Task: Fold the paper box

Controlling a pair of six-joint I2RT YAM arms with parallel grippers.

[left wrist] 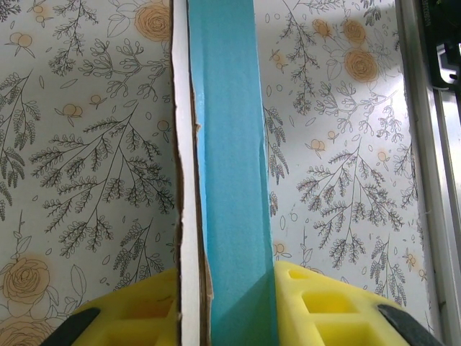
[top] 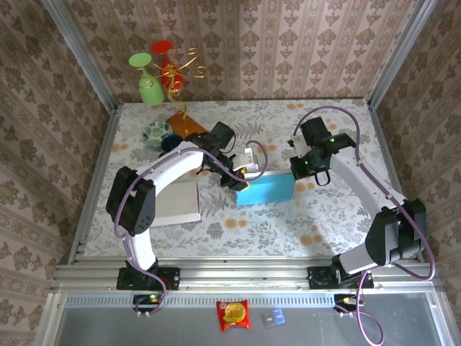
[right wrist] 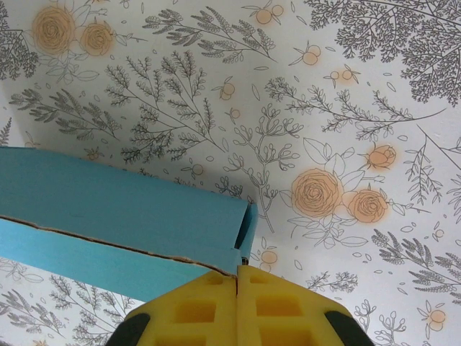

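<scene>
On the left of the worktop (top: pixel 288 238) a flat white sheet (top: pixel 178 203) lies beside my left arm; I judge it is not part of this step. The left end effector (top: pixel 245 176) is at the left end of the paper box (top: pixel 266 192). The box lies near the middle of the worktop as a blue, partly formed sleeve. Through the left wrist camera I see the yellow pads (left wrist: pixel 328 306) a little apart, across one narrow panel of it. That panel is blue on one face and white on the other, and it lies face-on between the pads and runs away from the lens. So the left side is closing on the box wall.

Further right, the right end effector (top: pixel 299 173) is at the box's right end. In its own camera the pads (right wrist: pixel 194 313) are pressed fully together. The corner where two blue panels meet sits right at their tips, beside a small end flap. I cannot tell whether a thin edge is caught between the pads or only touches them.

I read this as the shaping step, with the left closing to anchor the wall while the right works the end. Next, I think the right must press or tuck that end flap inward without dragging the box. The left grip has to hold steady so the sleeve does not skew or crease.
</scene>
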